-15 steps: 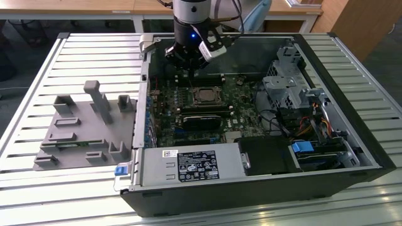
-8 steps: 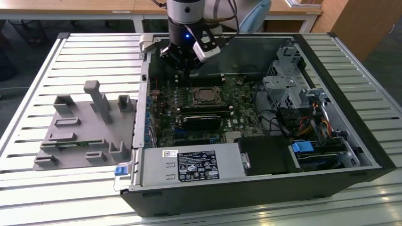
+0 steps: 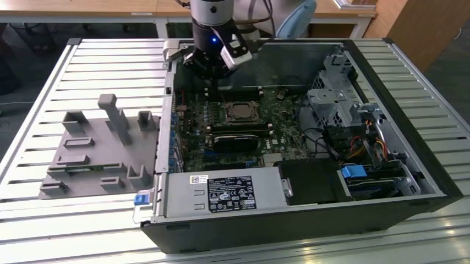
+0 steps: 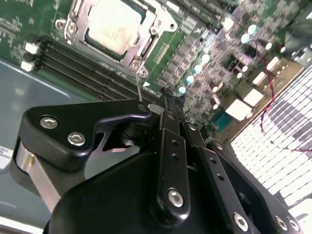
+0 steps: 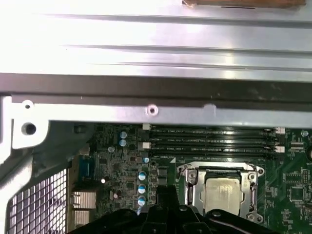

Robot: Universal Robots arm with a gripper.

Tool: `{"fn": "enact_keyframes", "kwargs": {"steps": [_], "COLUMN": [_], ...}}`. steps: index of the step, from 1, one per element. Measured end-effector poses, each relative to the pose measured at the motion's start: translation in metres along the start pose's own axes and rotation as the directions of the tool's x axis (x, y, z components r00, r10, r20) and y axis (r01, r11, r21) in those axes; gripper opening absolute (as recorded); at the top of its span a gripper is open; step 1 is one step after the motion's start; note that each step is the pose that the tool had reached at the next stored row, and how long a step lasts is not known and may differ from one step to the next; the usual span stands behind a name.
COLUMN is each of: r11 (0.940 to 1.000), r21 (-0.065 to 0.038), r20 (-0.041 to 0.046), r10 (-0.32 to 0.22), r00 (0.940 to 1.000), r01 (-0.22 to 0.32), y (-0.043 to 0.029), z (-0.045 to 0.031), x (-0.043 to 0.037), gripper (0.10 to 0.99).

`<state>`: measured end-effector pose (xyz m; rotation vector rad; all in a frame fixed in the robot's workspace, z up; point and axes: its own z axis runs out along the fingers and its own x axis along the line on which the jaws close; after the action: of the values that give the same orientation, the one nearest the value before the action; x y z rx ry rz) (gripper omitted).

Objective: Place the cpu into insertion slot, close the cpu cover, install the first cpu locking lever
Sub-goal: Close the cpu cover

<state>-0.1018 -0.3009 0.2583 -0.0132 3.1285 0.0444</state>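
Cpu (image 5: 223, 192) sits in insertion slot (image 3: 228, 116); cpu cover (image 5: 195, 190) looks flat over it. Gripper (image 4: 165, 92) hangs over mobo (image 4: 214, 58), jaws look pinched together, nothing clearly held. Thin lever wire (image 4: 138, 85) stands upright just beside gripper. Cpu lies near gripper, twd exterior view's right.

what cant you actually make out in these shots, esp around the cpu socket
First wrist view: the end effector covers one edge of the cpu cover.
Second wrist view: the cpu cover is cut off by the picture's edge; a thin silvery rod runs behind the end effector, its end hidden.
Exterior view: whether the cpu cover over the cpu is latched is too small to tell.
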Motion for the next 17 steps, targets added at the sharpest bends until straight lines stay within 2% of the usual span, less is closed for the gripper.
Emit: {"fn": "enact_keyframes", "kwargs": {"steps": [6, 10, 13, 17], "r11": [1.0000, 1.0000, 1.0000, 1.0000], "r21": [0.000, 0.000, 0.000, 0.000], "r20": [0.0000, 0.0000, 0.0000, -0.0008], "r10": [0.000, -0.001, -0.002, -0.006], "r00": [1.0000, 1.0000, 1.0000, 1.0000], "r01": [0.000, 0.001, 0.002, 0.006], "y": [0.0088, 0.0109, 0.0117, 0.0117], "z": [0.0017, 0.0019, 0.0020, 0.0022], "x": [0.0035, 0.0022, -0.0029, -0.0151], "gripper": [0.106, 0.106, 0.106, 0.106]}}
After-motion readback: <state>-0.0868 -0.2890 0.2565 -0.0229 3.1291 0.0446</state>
